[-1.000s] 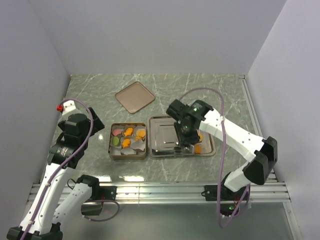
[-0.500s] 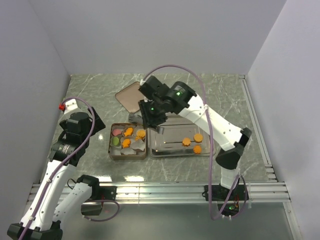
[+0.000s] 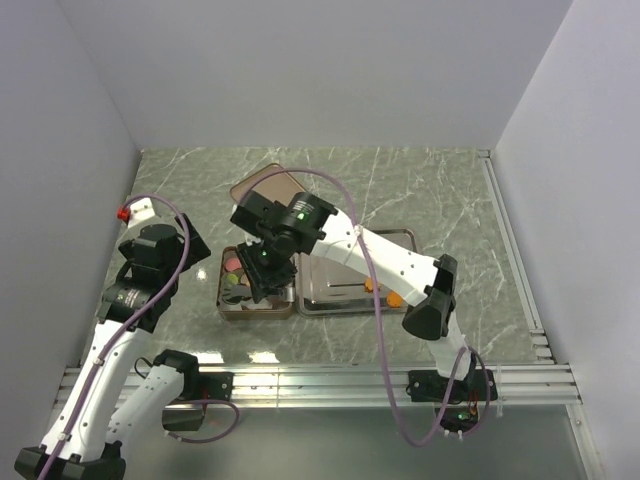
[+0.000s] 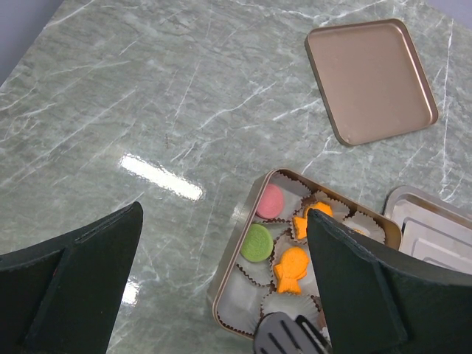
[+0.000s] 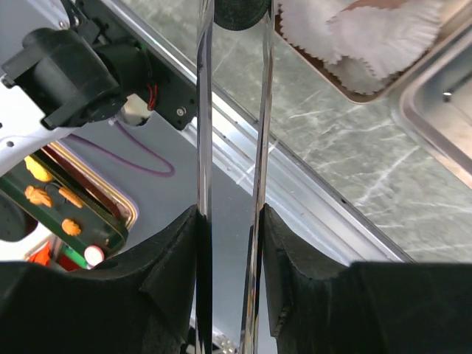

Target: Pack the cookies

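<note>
On the green marble table, the right arm stretched across from the right and hid most of the open tin from the overhead camera, while the left arm stood off at the left. A silver tray lay just right of the tin, touching or nearly so, and the copper-coloured lid rested flat farther back, apart from both. The left gripper hung above the table with its jaws spread wide and nothing between them, one finger covering the tin's right corner in the wrist view. The right gripper was pinched partway around a pair of metal tongs, whose blades ran straight out to a dark tip over the tin's near rim; whether the tip held anything I could not tell. The cookies sat mostly in the tin among white paper cups, lying flat, the fish-like one with its length running from near side to far; two orange rounds remained on the tray.
</note>
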`<act>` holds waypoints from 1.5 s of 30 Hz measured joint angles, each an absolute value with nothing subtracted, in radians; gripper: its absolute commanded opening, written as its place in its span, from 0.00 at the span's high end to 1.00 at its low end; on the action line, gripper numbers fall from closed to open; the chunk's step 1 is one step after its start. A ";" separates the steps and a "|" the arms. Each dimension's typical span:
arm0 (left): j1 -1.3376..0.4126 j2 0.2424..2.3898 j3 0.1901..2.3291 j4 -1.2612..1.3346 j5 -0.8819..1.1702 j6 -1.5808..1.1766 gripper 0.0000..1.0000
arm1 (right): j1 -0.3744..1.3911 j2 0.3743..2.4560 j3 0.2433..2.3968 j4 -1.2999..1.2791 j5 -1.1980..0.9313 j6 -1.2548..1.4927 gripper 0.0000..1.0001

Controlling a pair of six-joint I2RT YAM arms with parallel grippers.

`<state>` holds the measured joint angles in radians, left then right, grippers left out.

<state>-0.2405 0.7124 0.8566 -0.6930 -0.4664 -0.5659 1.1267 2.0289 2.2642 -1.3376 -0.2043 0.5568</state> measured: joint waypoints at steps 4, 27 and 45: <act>-0.241 0.709 0.857 -0.693 -0.466 -0.566 0.01 | 1.134 2.066 2.264 -1.321 -0.218 0.556 0.65; -0.241 0.708 0.857 -0.693 -0.466 -0.566 0.01 | 1.134 2.149 2.265 -1.279 -0.225 0.549 0.47; -0.241 0.708 0.857 -0.693 -0.466 -0.566 0.01 | 1.108 2.119 2.321 -1.288 -0.186 0.549 0.43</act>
<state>-0.2405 0.7082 0.8566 -0.6933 -0.4664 -0.5659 1.1080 2.1193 2.3211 -1.2884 -0.1856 0.5491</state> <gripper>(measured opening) 0.995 0.575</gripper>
